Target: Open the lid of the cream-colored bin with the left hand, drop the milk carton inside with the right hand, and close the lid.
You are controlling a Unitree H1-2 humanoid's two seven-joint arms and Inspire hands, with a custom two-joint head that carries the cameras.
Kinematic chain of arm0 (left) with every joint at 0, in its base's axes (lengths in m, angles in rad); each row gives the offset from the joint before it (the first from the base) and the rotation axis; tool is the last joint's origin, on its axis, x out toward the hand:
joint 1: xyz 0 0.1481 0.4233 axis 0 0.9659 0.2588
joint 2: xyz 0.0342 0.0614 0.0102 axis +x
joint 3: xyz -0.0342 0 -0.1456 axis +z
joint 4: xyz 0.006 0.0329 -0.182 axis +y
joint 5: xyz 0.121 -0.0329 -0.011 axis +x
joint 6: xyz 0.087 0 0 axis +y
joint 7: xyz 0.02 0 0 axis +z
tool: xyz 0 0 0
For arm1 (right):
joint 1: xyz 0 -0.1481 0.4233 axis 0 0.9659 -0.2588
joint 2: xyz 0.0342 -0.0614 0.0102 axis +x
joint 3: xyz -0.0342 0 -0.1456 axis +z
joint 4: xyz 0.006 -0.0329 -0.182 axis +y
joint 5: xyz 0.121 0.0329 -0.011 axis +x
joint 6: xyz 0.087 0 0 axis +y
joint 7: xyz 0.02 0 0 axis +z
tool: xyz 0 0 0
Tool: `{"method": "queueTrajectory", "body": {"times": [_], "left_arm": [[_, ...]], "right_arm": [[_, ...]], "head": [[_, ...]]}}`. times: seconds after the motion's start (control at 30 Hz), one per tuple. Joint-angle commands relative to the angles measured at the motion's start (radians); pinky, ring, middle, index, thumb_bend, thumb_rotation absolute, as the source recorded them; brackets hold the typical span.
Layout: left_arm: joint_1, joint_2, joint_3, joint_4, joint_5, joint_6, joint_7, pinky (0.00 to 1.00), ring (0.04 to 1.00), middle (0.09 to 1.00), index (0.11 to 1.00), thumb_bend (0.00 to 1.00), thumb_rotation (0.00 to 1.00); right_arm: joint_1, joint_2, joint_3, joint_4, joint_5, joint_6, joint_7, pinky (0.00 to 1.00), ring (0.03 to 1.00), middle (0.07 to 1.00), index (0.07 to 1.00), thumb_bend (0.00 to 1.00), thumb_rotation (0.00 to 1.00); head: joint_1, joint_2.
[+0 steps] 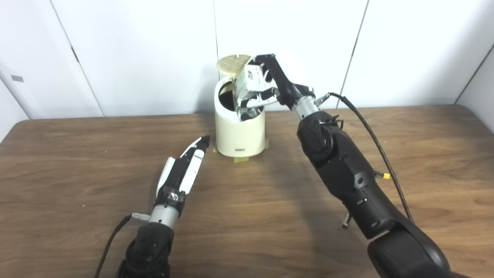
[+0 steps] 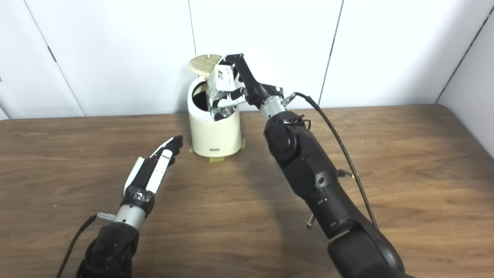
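The cream-colored bin (image 1: pixel 239 133) stands at the back middle of the table with its round lid (image 1: pixel 233 63) tipped up behind the opening. Over that opening my right hand (image 1: pixel 270 83) is shut on the milk carton (image 1: pixel 249 90), a white carton with dark print. The carton is tilted, and its lower end dips into the bin's mouth (image 2: pixel 202 101). My left hand (image 1: pixel 185 168) lies flat above the table to the bin's front left, fingers stretched toward the bin and holding nothing. It stays apart from the bin.
Yellow tape (image 1: pixel 241 159) marks the bin's foot on the brown wooden table (image 1: pixel 251 216). White wall panels close off the back. A black cable (image 1: pixel 380 148) runs along my right forearm.
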Motion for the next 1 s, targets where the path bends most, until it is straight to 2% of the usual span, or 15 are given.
{"method": "queueTrajectory", "body": {"times": [0.0, 0.1, 0.2, 0.27, 0.37, 0.43, 0.47, 0.5, 0.53, 0.57, 0.6, 0.63, 0.67, 0.77, 0.97], "left_arm": [[-0.028, 0.001, -0.001, -0.029, 0.011, -0.038, 0.015, 0.95, 0.942, 0.920, 0.898, 0.41, 1.00], [-0.027, 0.004, -0.002, -0.030, 0.015, -0.039, 0.013, 0.97, 0.943, 0.920, 0.887, 0.41, 1.00], [-0.026, 0.007, -0.003, -0.031, 0.015, -0.043, 0.011, 0.97, 0.943, 0.921, 0.884, 0.41, 1.00], [-0.026, 0.007, -0.004, -0.034, 0.022, -0.036, 0.014, 0.97, 0.941, 0.917, 0.877, 0.42, 1.00], [-0.028, 0.008, -0.003, -0.036, 0.026, -0.032, 0.014, 0.97, 0.935, 0.909, 0.870, 0.42, 1.00], [-0.028, 0.010, -0.004, -0.036, 0.028, -0.033, 0.012, 0.98, 0.940, 0.911, 0.870, 0.44, 1.00], [-0.029, 0.010, -0.003, -0.034, 0.027, -0.035, 0.012, 0.98, 0.940, 0.911, 0.869, 0.44, 1.00], [-0.029, 0.009, -0.003, -0.034, 0.027, -0.035, 0.013, 0.97, 0.937, 0.909, 0.869, 0.44, 1.00], [-0.028, 0.009, -0.002, -0.035, 0.024, -0.035, 0.012, 0.97, 0.938, 0.910, 0.869, 0.44, 1.00], [-0.028, 0.008, -0.002, -0.037, 0.024, -0.033, 0.013, 0.98, 0.942, 0.911, 0.870, 0.43, 1.00], [-0.027, 0.008, -0.002, -0.039, 0.024, -0.031, 0.012, 0.98, 0.942, 0.911, 0.870, 0.43, 1.00], [-0.027, 0.008, -0.002, -0.040, 0.024, -0.030, 0.012, 0.98, 0.945, 0.913, 0.871, 0.43, 1.00], [-0.027, 0.008, -0.001, -0.040, 0.021, -0.028, 0.010, 0.98, 0.948, 0.914, 0.872, 0.43, 1.00], [-0.028, 0.009, -0.001, -0.038, 0.024, -0.024, 0.010, 1.00, 0.955, 0.921, 0.877, 0.44, 1.00], [-0.030, 0.007, 0.004, -0.036, 0.018, -0.024, 0.012, 1.00, 0.958, 0.924, 0.883, 0.43, 1.00]], "right_arm": [[-0.062, -0.010, -0.007, -0.040, -0.005, 0.001, -0.019, 0.13, 0.217, 0.353, 0.682, 0.91, 0.10], [-0.062, -0.009, -0.006, -0.045, -0.006, 0.014, -0.011, 0.10, 0.199, 0.338, 0.706, 0.92, 0.11], [-0.063, -0.010, -0.005, -0.042, -0.004, 0.007, -0.015, 0.12, 0.226, 0.400, 0.710, 0.93, 0.11], [-0.064, -0.012, -0.004, -0.041, -0.007, 0.004, -0.019, 0.14, 0.243, 0.409, 0.707, 0.94, 0.12], [-0.064, -0.013, -0.001, -0.043, -0.013, 0.002, -0.022, 0.21, 0.334, 0.508, 0.698, 0.94, 0.13], [-0.063, -0.013, -0.001, -0.044, -0.012, 0.000, -0.022, 0.34, 0.468, 0.619, 0.683, 0.94, 0.13], [-0.063, -0.013, -0.002, -0.044, -0.011, -0.004, -0.025, 0.39, 0.506, 0.643, 0.674, 0.93, 0.13], [-0.062, -0.014, -0.002, -0.043, -0.010, -0.011, -0.032, 0.45, 0.546, 0.642, 0.647, 0.92, 0.11], [-0.060, -0.012, -0.006, -0.044, -0.004, -0.019, -0.038, 0.48, 0.553, 0.627, 0.627, 0.90, 0.10], [-0.058, -0.010, -0.011, -0.046, 0.005, -0.027, -0.041, 0.48, 0.536, 0.584, 0.553, 0.71, 0.11], [-0.055, -0.008, -0.017, -0.048, 0.018, -0.036, -0.046, 0.48, 0.536, 0.584, 0.553, 0.71, 0.11], [-0.052, -0.005, -0.024, -0.049, 0.029, -0.046, -0.055, 0.46, 0.504, 0.517, 0.527, 0.60, 0.04], [-0.049, -0.002, -0.030, -0.052, 0.039, -0.054, -0.064, 0.42, 0.457, 0.503, 0.521, 0.56, 0.02], [-0.040, 0.001, -0.042, -0.063, 0.057, -0.062, -0.075, 0.36, 0.396, 0.505, 0.512, 0.52, 0.00], [-0.014, -0.011, -0.059, -0.100, 0.081, -0.061, -0.073, 0.36, 0.397, 0.514, 0.498, 0.52, 0.00]], "head": [[0.001, 0.001], [0.000, 0.001], [-0.001, 0.002], [-0.001, 0.002], [-0.002, 0.003], [-0.003, 0.004], [-0.004, 0.005], [-0.004, 0.005], [-0.004, 0.005], [-0.004, 0.005], [-0.004, 0.006], [-0.004, 0.007], [-0.004, 0.006], [-0.004, 0.006], [-0.002, 0.006]]}}
